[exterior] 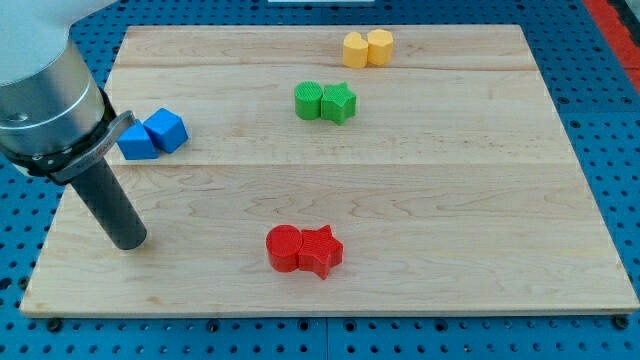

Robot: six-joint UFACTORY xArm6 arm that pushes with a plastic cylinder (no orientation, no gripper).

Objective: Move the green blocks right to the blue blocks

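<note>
A pale wooden board [400,200] lies on a blue pegboard table [610,40], holding eight blocks in four touching pairs. Taking the green pair as landmark: a green cylinder [308,100] and green star [339,102] sit upper-centre. Two blue blocks, one a cube [166,130], the other wedge-like [136,141], lie well to the view's left of them with nothing between. Two yellow blocks [367,47] sit just above-right; a red cylinder [284,249] and red star [320,251] sit far below. My tip [129,241] rests below the blue pair, touching nothing; it has no jaws.
</note>
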